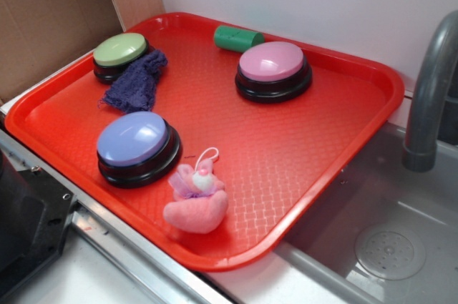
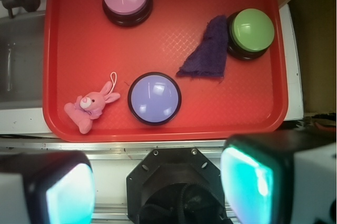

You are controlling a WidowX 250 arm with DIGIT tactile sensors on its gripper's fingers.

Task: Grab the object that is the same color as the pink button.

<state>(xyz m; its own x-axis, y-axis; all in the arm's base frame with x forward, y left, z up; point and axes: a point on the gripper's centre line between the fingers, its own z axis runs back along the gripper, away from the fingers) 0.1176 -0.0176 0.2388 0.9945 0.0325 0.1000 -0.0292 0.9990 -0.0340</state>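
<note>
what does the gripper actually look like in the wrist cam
Only the wrist view shows it. The gripper has two blocky fingers at the bottom corners of the picture, blurred from being so close, white on the outer side with glossy teal-tinted inner faces edged in black. Between them sits a black angular mount plate with small screws and a dark round opening. No cables or markings can be made out.
</note>
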